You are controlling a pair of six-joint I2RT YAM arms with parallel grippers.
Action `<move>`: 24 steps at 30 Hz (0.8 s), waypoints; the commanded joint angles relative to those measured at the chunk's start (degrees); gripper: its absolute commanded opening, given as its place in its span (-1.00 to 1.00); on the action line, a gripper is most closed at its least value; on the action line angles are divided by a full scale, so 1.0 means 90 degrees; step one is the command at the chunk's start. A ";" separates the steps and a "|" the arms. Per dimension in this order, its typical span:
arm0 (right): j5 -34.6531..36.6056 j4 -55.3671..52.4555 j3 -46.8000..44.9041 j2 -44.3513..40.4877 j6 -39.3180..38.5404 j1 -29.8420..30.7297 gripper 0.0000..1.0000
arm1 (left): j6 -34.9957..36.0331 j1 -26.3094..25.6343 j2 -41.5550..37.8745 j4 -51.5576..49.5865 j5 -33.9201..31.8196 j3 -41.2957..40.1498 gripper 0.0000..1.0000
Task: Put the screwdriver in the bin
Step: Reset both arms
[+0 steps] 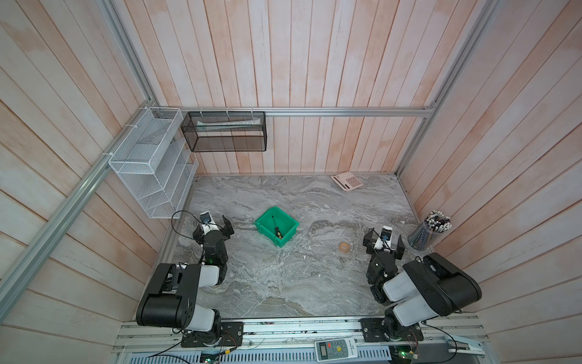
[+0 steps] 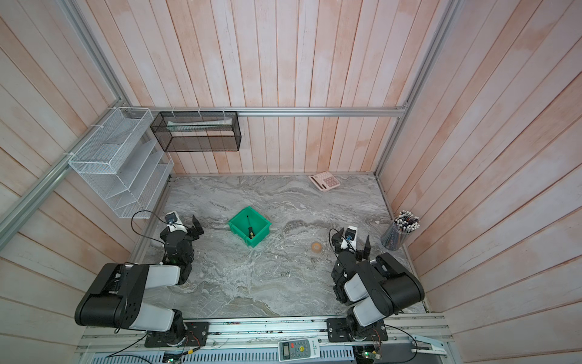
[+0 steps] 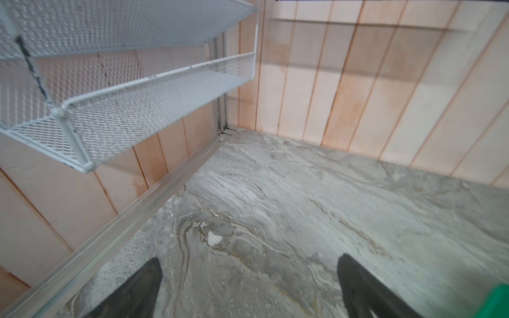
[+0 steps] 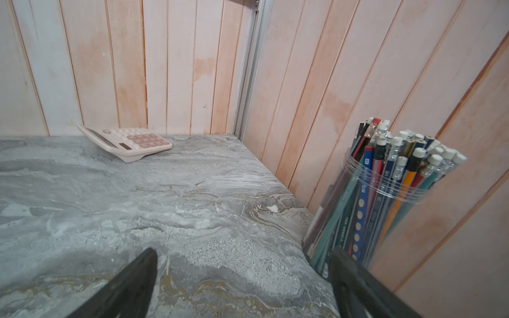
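Since the screwdriver (image 1: pixel 276 227) already lies inside the bin (image 1: pixel 289 237) on the bench (image 1: pixel 315 283), I judge the task done, nothing left, with left jaws and right jaws both spread apart, empty, well clear.

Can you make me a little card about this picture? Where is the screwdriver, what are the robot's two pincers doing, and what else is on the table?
screwdriver: lying inside the green bin, handle end nearer the robot
green bin: on the grey table, closer to the left arm
left pincer: open, holding nothing, away from the bin
right pincer: open, holding nothing, next to the pencil jar
other things: pink calculator by the far wall
job: looks done
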 commanded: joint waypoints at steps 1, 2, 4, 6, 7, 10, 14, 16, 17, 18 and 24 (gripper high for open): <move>0.0232 0.1791 0.0113 0.0202 -0.0383 0.0073 0.97 | 0.0527 -0.0054 0.0132 0.0824 0.0426 -0.0172 1.00; 0.0247 0.1783 0.0147 0.0271 -0.0400 0.0074 0.97 | 0.0506 -0.0046 0.0086 0.0767 0.0445 -0.0187 1.00; 0.0245 0.1781 0.0219 0.0404 -0.0442 0.0078 0.96 | 0.0506 -0.0044 0.0091 0.0795 0.0441 -0.0195 1.00; 0.0230 0.1740 0.0282 0.0548 -0.0436 0.0078 0.97 | 0.0507 -0.0046 0.0068 0.0810 0.0464 -0.0218 1.00; 0.0231 0.1784 0.0333 0.0648 -0.0485 0.0078 0.97 | 0.0532 -0.0046 0.0081 0.0903 0.0523 -0.0275 1.00; 0.0290 0.1741 0.0311 0.0600 -0.0404 0.0078 0.97 | 0.0662 0.0064 0.0229 0.1523 0.1351 -0.0611 1.00; 0.0331 0.1781 0.0259 0.0570 -0.0297 0.0032 0.97 | 0.0801 0.0135 0.0333 0.1222 0.1926 -0.0413 1.00; 0.0392 0.1781 0.0205 0.0508 -0.0127 -0.0045 0.96 | 0.0720 0.0267 0.0612 0.1294 0.2043 -0.0210 1.00; 0.0406 0.1781 0.0096 0.0399 0.0116 -0.0166 0.97 | 0.0662 0.0340 0.0520 0.1001 0.2175 -0.0137 1.00; 0.0416 0.1776 -0.0043 0.0258 0.0353 -0.0305 0.96 | 0.0653 0.0347 0.0414 0.0657 0.2206 -0.0066 1.00; 0.0292 0.1771 -0.0700 -0.0282 0.1745 -0.1064 0.96 | 0.0643 0.0374 0.0461 0.0751 0.2224 -0.0069 1.00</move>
